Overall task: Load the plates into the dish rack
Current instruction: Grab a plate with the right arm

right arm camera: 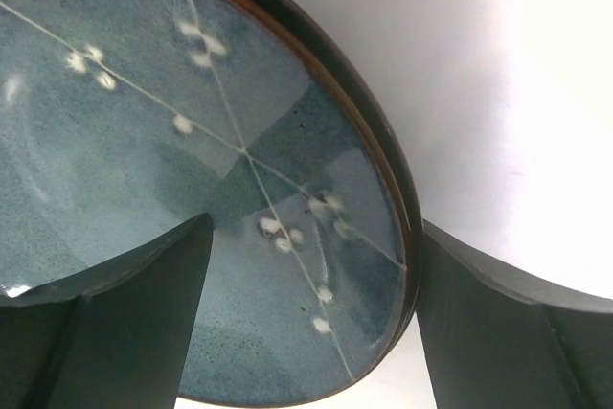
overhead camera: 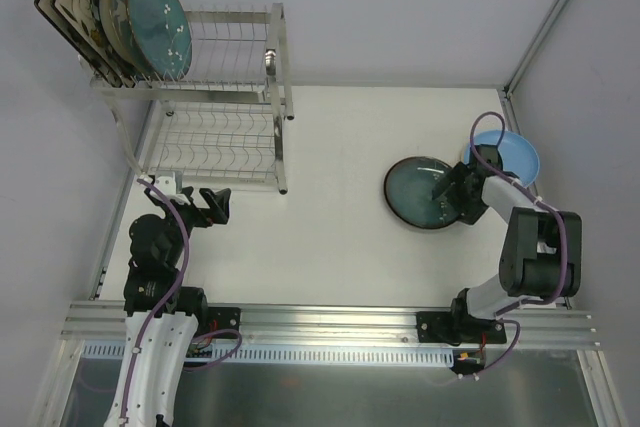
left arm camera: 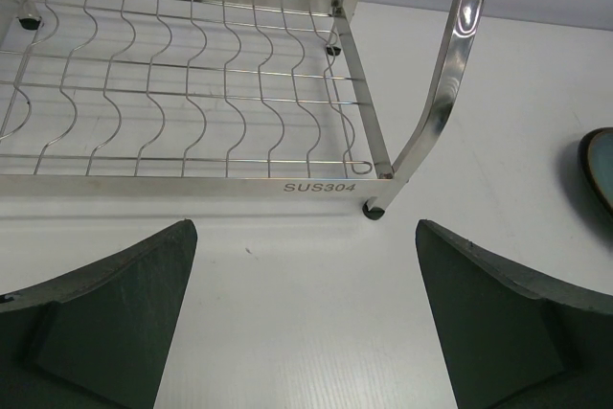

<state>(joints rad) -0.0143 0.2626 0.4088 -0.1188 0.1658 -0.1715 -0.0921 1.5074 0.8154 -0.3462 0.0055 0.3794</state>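
Pickup stage: right gripper (right arm camera: 311, 237), jaws spread, straddles teal plate (right arm camera: 144, 141) rim; next needs pinch, lift to dish rack (overhead camera: 270, 77).

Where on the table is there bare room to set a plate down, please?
The widest bare patch lies between the dish rack and the dark teal plate. Crowded: the right side, where the right gripper straddles that plate's rim beside the light blue plate.

White matt table (overhead camera: 340, 147), evenly and brightly lit, only soft shadows. Plain pale grey walls (overhead camera: 400, 7) close behind the far edge and along both sides. Slanted aluminium strut (overhead camera: 550, 22) at the far right corner. Ribbed aluminium rail (overhead camera: 330, 319) along the near edge.
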